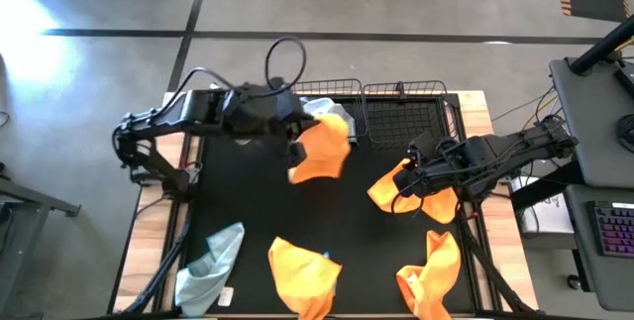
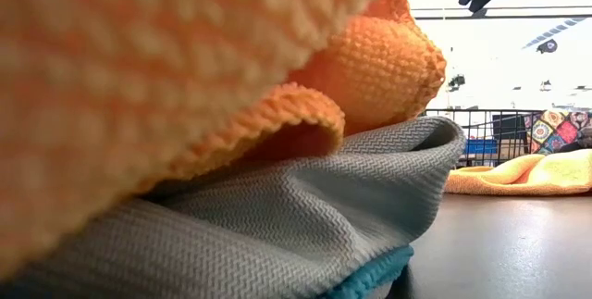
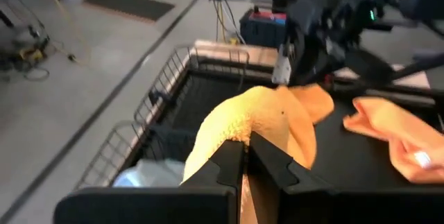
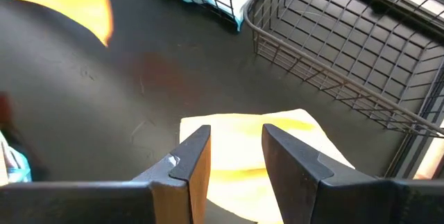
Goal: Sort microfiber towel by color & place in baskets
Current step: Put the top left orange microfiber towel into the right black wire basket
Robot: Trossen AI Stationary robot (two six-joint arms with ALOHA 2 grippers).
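A: What is held by the left gripper [image 3: 246, 156]?
B: An orange towel [image 1: 319, 150] is clamped between its closed fingers and is hung above the black mat [image 1: 248, 196], just beside the left basket [image 1: 342, 112], in which a pale blue-grey towel [image 1: 319, 108] is already seen.

A: And the right gripper [image 4: 232, 151]?
B: Its fingers are spread apart and nothing is gripped. It is positioned over a second orange towel [image 1: 396, 189] lying on the mat in front of the right basket [image 1: 404, 112].

A: What else is laid out?
B: Two more orange towels [image 1: 305, 270] are found along the near edge, and a blue-grey towel [image 1: 213, 259] is set at the near left corner.
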